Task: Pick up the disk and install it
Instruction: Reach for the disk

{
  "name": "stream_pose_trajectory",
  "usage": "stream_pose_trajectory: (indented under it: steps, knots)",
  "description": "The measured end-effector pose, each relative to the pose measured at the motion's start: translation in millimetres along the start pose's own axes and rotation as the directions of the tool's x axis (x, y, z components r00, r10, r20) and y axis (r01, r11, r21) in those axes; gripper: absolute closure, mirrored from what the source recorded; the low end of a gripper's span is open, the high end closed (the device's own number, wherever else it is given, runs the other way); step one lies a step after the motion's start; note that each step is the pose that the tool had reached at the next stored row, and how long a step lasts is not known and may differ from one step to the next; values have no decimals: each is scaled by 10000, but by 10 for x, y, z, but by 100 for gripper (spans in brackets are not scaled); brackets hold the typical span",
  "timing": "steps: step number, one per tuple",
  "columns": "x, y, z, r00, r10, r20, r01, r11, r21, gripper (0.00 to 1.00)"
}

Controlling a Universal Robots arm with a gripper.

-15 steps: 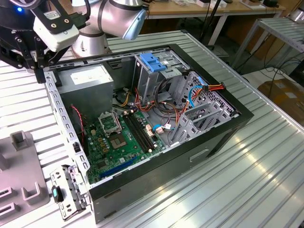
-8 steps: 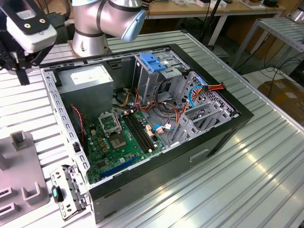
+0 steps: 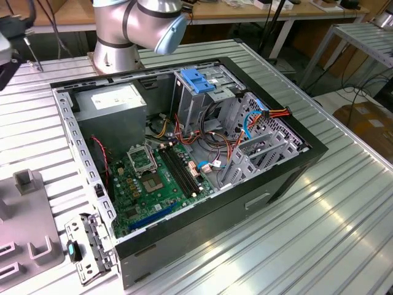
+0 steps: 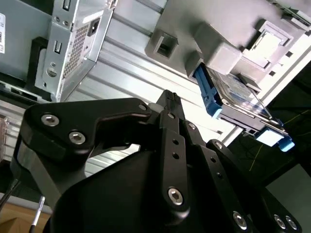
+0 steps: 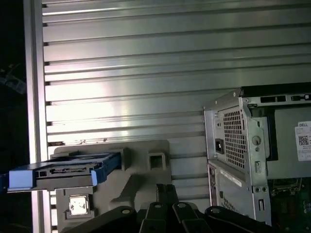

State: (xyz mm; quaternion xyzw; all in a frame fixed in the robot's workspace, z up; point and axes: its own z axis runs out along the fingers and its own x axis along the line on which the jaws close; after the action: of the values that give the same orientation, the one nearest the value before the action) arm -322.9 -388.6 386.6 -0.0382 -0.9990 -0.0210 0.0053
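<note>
Disk [image 5: 63, 171] is not gripped. The gripper [image 5: 165, 190] is closed on nothing, its fingertips together, and it points toward the ribbed table [image 5: 146, 58] in the first wrist view. Near its tips the disk sits in a grey holder [image 5: 146, 162], with blue rails on its sides. Farther off stands the open computer case [image 3: 202, 153], and the arm's base [image 3: 113, 46] is beyond it in the exterior view.

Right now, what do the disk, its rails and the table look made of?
The disk: probably metal, going by its silver-grey body with a dull sheen; the label on its face looks like glossy paper or film. The rails: likely moulded plastic, being solid blue and matte. The table: probably aluminium, given the ribbed silver slats with bright, streaky reflections.
</note>
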Motion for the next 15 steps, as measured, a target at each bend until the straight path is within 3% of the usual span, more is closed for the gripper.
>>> stream_pose_trajectory:
  steps: [7, 10, 15]
  knots:
    - [388, -9, 9, 10000, 3, -1, -3, 10000, 0, 89]
    - [597, -10, 14, 10000, 2, -1, -2, 10000, 0, 89]
    - [851, -9, 22, 10000, 1, 1, -1, 10000, -2, 89]
